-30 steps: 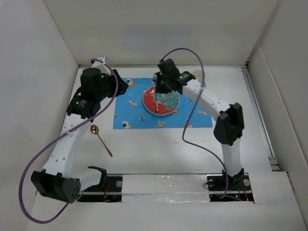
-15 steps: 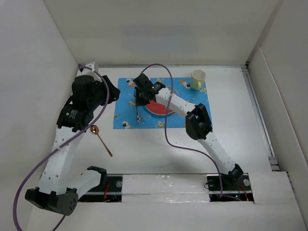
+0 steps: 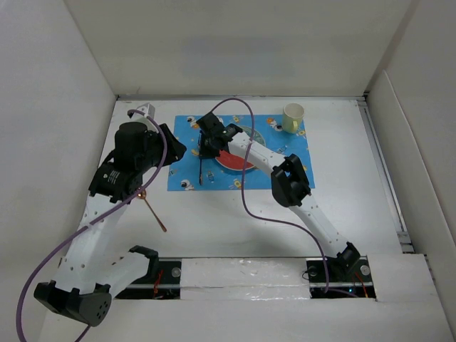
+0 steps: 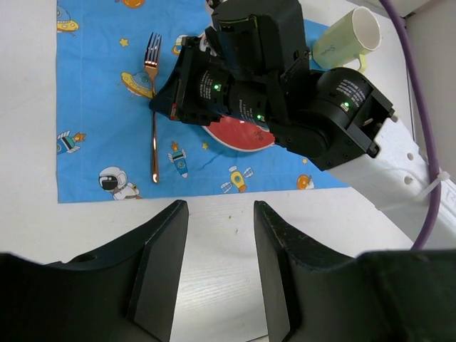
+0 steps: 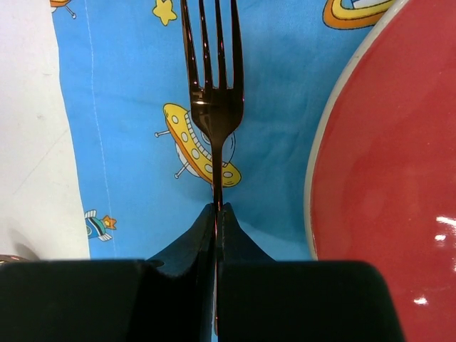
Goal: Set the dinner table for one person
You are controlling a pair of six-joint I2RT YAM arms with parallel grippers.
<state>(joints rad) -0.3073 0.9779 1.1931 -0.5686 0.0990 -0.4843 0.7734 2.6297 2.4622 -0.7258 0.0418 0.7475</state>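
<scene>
The dinner table (image 3: 235,221) is the large white surface. On it lies a blue patterned mat (image 3: 288,167) with a red plate (image 3: 246,162) and a pale green cup (image 3: 292,117). My right gripper (image 3: 205,148) is shut on a copper fork (image 3: 201,171) left of the plate. In the right wrist view the gripper (image 5: 216,210) pinches the handle just below the tines (image 5: 211,57), low over the mat (image 5: 128,107); I cannot tell if the fork touches it. My left gripper (image 4: 221,210) is open and empty high over the mat's left edge.
A copper spoon (image 3: 155,214) lies on the table left of the mat, its bowl partly under my left arm. White walls (image 3: 57,107) close in the table at the left, back and right. The right arm stretches across the mat over the plate.
The right arm swung left from over the plate to the mat's left side, carrying the fork, which uncovered the cup. The left arm shifted slightly toward the spoon.
</scene>
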